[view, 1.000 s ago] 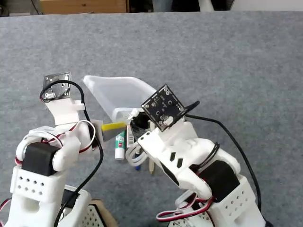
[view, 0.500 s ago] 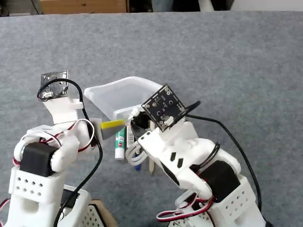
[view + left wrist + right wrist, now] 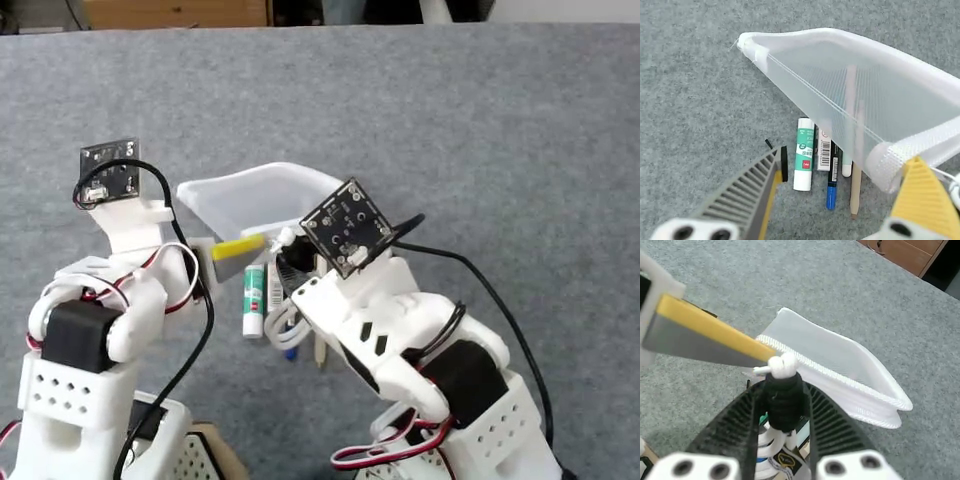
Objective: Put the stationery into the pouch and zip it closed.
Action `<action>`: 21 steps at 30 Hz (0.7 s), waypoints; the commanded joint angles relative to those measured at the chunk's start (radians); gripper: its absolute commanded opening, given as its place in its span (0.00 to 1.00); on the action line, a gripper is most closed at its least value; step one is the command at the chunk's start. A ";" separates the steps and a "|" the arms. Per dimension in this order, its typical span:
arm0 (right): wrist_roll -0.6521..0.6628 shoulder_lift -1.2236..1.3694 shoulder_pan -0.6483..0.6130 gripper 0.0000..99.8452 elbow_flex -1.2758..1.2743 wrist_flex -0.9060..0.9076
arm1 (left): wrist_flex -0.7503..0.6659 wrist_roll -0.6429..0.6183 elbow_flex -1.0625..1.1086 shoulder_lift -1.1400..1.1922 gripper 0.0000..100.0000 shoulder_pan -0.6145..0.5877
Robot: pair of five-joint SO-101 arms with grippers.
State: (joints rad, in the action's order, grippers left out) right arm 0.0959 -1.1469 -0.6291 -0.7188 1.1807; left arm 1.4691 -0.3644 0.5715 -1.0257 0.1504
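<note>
A white translucent pouch (image 3: 258,193) (image 3: 840,85) (image 3: 835,362) is held up off the grey mat, its mouth facing the arms. My right gripper (image 3: 784,390) (image 3: 290,262) is shut on the black zipper pull (image 3: 783,402), with a white cord knot (image 3: 782,365) just above its fingers. My left gripper (image 3: 849,162) (image 3: 238,258) stands open beside the pouch, and its yellow finger (image 3: 920,192) (image 3: 710,330) touches the pouch's webbing end. Under the pouch lie a green-and-white glue stick (image 3: 803,152) (image 3: 254,300), a blue pen (image 3: 832,187) and a pencil (image 3: 856,192), partly hidden by it.
The grey mat (image 3: 500,130) stretches wide to the right and far side. A wooden cabinet (image 3: 175,12) stands beyond the far edge. Both arm bases crowd the near edge.
The pouch has kept much the same raised, opened shape. My left arm's wrist has shifted slightly left and its yellow finger has risen a little. The right gripper has kept its hold.
</note>
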 commanded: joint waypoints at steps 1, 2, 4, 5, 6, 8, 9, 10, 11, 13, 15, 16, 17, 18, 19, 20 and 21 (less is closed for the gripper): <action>0.002 -0.010 0.012 0.01 0.044 -0.017 | -0.018 0.011 -0.031 0.005 0.37 -0.008; 0.002 -0.010 0.012 0.01 0.044 -0.017 | -0.018 0.011 -0.027 0.005 0.37 -0.008; 0.002 -0.010 0.012 0.01 0.044 -0.017 | -0.023 0.011 0.001 0.005 0.37 -0.008; 0.002 -0.010 0.012 0.01 0.044 -0.017 | -0.023 0.011 0.016 0.005 0.37 -0.008; 0.002 -0.010 0.012 0.01 0.044 -0.017 | -0.025 0.011 0.030 0.005 0.37 -0.008; 0.002 -0.012 0.012 0.01 0.044 -0.017 | -0.048 0.011 0.054 -0.003 0.37 -0.010; 0.002 -0.012 0.012 0.01 0.044 -0.017 | -0.063 0.011 0.062 -0.005 0.37 -0.010; 0.002 -0.012 0.012 0.01 0.044 -0.017 | -0.077 0.011 0.065 -0.006 0.37 -0.010; 0.002 -0.012 0.012 0.01 0.044 -0.017 | -0.092 0.011 0.071 -0.006 0.37 -0.010; 0.002 -0.012 0.012 0.01 0.044 -0.017 | -0.109 0.011 0.074 -0.006 0.37 -0.010; 0.002 -0.013 0.012 0.01 0.044 -0.017 | -0.115 0.009 0.074 -0.006 0.37 -0.008; 0.002 -0.013 0.012 0.01 0.045 -0.017 | -0.115 0.008 0.074 -0.006 0.37 -0.008; 0.002 -0.013 0.012 0.01 0.045 -0.017 | -0.117 0.006 0.074 -0.005 0.37 -0.008; 0.002 -0.013 0.012 0.01 0.045 -0.017 | -0.117 0.006 0.076 -0.003 0.37 -0.008; 0.002 -0.013 0.012 0.01 0.045 -0.017 | -0.117 0.006 0.076 0.000 0.37 -0.008; 0.002 -0.013 0.012 0.01 0.045 -0.017 | -0.117 0.006 0.076 0.002 0.36 -0.008; 0.002 -0.013 0.012 0.01 0.045 -0.017 | -0.117 0.009 0.076 0.002 0.34 -0.008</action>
State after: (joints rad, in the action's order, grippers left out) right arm 0.0959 -1.1469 -0.6276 -0.7188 1.1807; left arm 1.3771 -0.3644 0.6498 -1.0273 0.1504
